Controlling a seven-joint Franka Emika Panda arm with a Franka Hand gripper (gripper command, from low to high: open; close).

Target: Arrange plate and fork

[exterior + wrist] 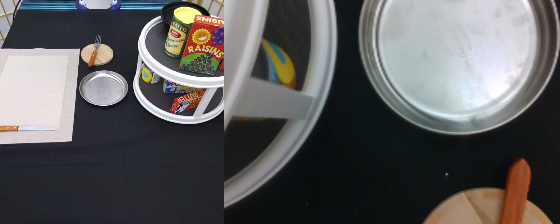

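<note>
The silver metal plate point(103, 87) lies flat on the black cloth in the middle of the exterior view, just right of the placemat. It fills much of the wrist view point(456, 60). The fork point(94, 51), with a reddish-brown handle and short tines, lies across the tan wooden disc point(97, 54) just above the plate. The wrist view shows the fork's handle end point(518, 192) and part of the disc point(471, 210). The gripper is not in the exterior view.
A beige placemat point(37, 94) lies at the exterior view's left, with a wooden-handled knife point(27, 128) near its bottom edge. A white two-tier turntable rack point(150, 45) at the right holds a can point(178, 31), a raisin box point(204, 45) and packets. Its rim shows in the wrist view point(291, 105).
</note>
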